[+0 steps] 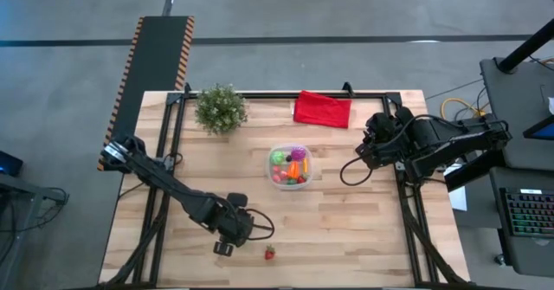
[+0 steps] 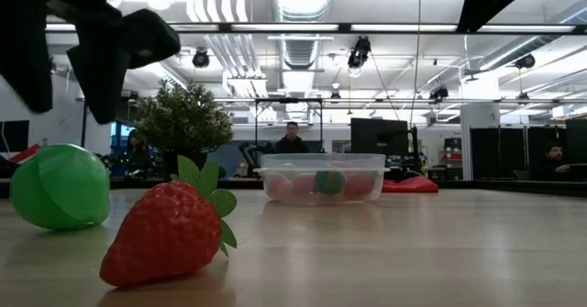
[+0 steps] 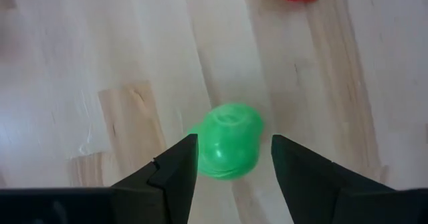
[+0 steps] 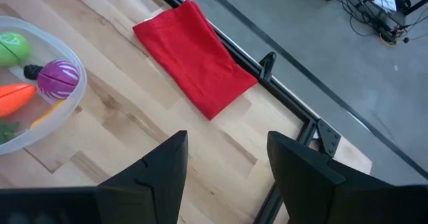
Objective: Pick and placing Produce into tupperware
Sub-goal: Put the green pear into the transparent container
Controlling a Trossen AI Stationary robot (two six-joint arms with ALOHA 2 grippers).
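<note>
Produce pieces lie in two places on the wooden table (image 1: 346,221). Nearest the front edge, a red toy strawberry (image 1: 269,254) with green leaves rests on its side on the bare wood; in the low view it fills the foreground. Just beside it, toward the left arm, a green round piece (image 3: 231,140) sits on the wood. The left gripper (image 3: 233,162) hangs directly over this green piece with its two dark fingers spread, one on each side of it; whether they touch it cannot be told. From above, the gripper head covers the green piece.

Farther in, near the middle of the table, stands the tupperware (image 1: 289,166), a round clear tub with a whitish rim. Inside it are a green piece, a purple piece (image 4: 58,79), an orange carrot-like piece (image 4: 15,98) and some reddish ones, all within the wall.

Off to the right side, well apart from the tub, the right gripper (image 4: 226,162) hangs above the table with its fingers spread and nothing between them.

At the far edge lie a red folded cloth (image 1: 323,109) and, to its left, a bushy green potted plant (image 1: 220,107). Beyond the table, people sit at desks in the room
</note>
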